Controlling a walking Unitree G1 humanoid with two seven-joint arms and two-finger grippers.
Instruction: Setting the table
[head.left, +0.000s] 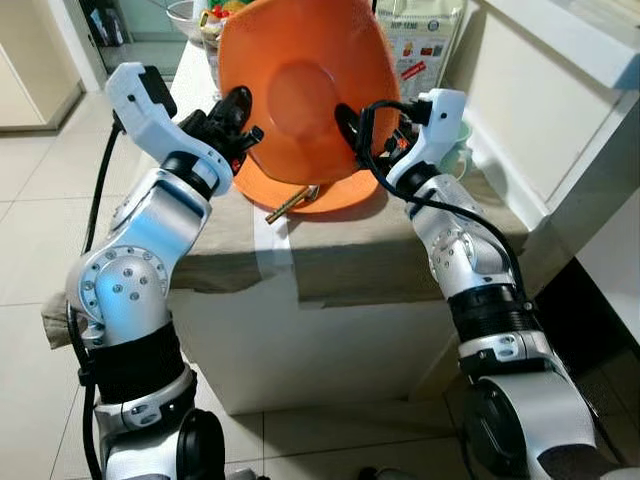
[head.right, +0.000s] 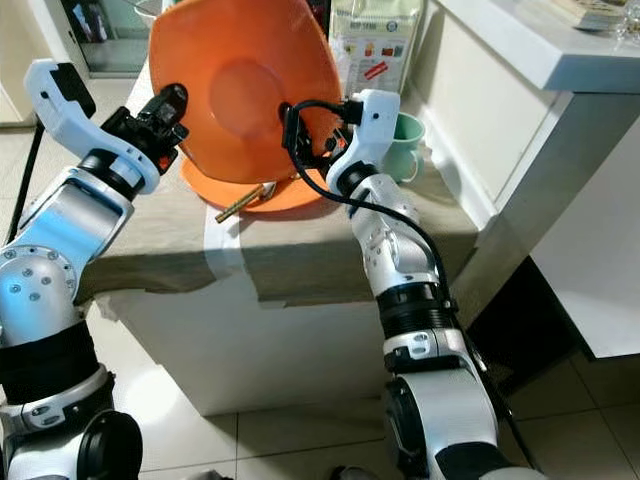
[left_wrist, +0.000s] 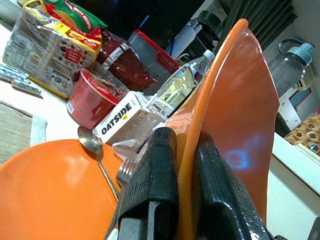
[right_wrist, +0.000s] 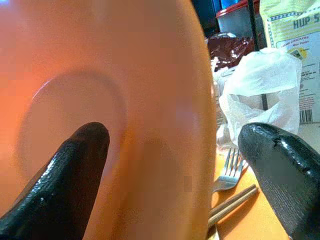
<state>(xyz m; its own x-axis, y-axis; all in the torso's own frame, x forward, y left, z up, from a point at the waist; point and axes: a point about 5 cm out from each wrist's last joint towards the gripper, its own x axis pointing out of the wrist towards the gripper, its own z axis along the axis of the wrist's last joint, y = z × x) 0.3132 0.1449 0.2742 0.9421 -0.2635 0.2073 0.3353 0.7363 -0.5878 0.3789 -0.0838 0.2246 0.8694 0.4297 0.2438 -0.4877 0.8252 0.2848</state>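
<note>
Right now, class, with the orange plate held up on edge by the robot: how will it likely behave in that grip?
The orange plate looks stiff, showing no sag. Its glossy surface may slip between the left gripper fingers pinching the rim. It probably feels light.

- White cracker bag (head.left: 425, 40) with printed label, top of frame, right of centre, upright on the counter.
- Green mug (head.right: 405, 140), upper middle, just beside the bag.
- OATSIDE carton (left_wrist: 122, 120), centre of the left wrist view, lying flat; red cup (left_wrist: 92, 97) just left of it.
- Clear water bottle (left_wrist: 177, 85) behind the carton.
- Yellow-green snack packet (left_wrist: 47, 50), upper left.
- White cabinet (head.left: 560, 110), right side.
- Pale tiled floor (head.left: 40, 180), left edge.
</note>
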